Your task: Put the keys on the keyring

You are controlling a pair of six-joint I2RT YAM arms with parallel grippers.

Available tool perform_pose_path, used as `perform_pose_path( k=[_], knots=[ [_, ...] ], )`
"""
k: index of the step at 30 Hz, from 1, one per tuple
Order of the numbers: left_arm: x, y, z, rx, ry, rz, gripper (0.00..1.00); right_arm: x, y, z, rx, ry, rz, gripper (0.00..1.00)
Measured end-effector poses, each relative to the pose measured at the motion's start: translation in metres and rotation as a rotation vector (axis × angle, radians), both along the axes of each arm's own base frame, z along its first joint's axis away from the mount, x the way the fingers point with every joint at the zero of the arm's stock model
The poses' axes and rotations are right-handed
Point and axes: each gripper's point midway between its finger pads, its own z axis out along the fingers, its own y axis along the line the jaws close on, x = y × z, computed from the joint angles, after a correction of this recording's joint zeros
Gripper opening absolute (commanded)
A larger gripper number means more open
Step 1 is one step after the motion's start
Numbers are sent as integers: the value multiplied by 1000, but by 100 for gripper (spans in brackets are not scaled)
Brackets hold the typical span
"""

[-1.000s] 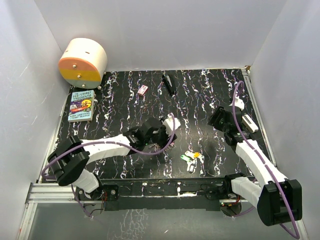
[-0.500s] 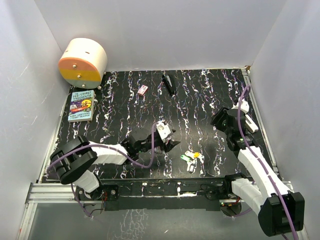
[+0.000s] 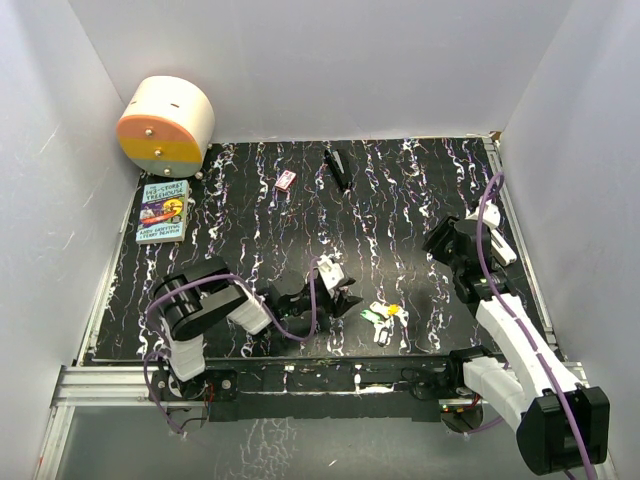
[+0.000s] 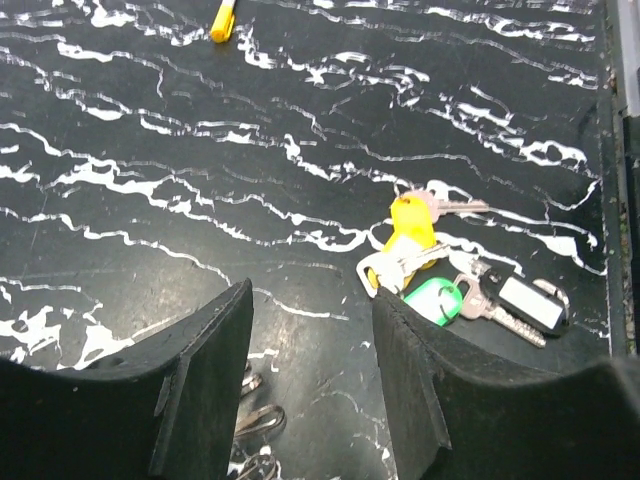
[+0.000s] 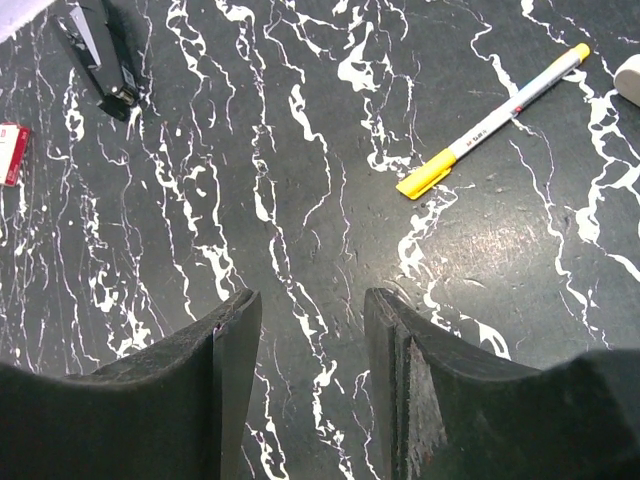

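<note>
The keys [image 4: 432, 262] lie in a small heap on the black marbled table: a yellow head [image 4: 410, 222], a green head [image 4: 432, 298] and a white tag [image 4: 527, 301]. From above the keys [image 3: 384, 314] sit near the front edge. My left gripper [image 4: 312, 298] is open, low over the mat just left of them, with nothing between its fingers. Grey metal loops of the keyring [image 4: 252, 420] show by its left finger. From above, the left gripper [image 3: 337, 290] hides the keyring. My right gripper [image 5: 312, 298] is open over bare mat, and from above the right gripper [image 3: 443, 240] stands at the right.
A white pen with a yellow cap [image 5: 490, 118] lies ahead of the right gripper. A black stapler [image 3: 337, 168] and a small red-and-white box [image 3: 286, 180] lie at the back. A book [image 3: 163, 211] and a round cream-and-orange box [image 3: 166, 122] are at the back left.
The left arm has folded back toward its base. Its gripper has slid nearer the front edge and the keys, and its jaws have narrowed a little. The right gripper has risen slightly.
</note>
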Motion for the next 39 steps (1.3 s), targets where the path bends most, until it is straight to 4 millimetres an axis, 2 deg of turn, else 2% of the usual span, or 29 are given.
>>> perform_pose_path(
  k=[6, 15, 24, 34, 39],
  knots=[
    [-7, -12, 7, -42, -20, -18, 50, -2, 0, -8, 1, 22, -2, 51],
    [-27, -29, -18, -18, -9, -53, 50, -6, 0, -20, 5, 52, -1, 51],
    [-20, -39, -8, -61, -37, -30, 51, -6, 2, -23, 10, 59, 2, 48],
    [-15, -42, -34, -20, -20, -1, 51, -7, 2, -28, 10, 73, 1, 48],
    [-14, -43, -37, -18, -22, 13, 51, -7, 1, -28, 10, 73, 1, 47]
  ],
)
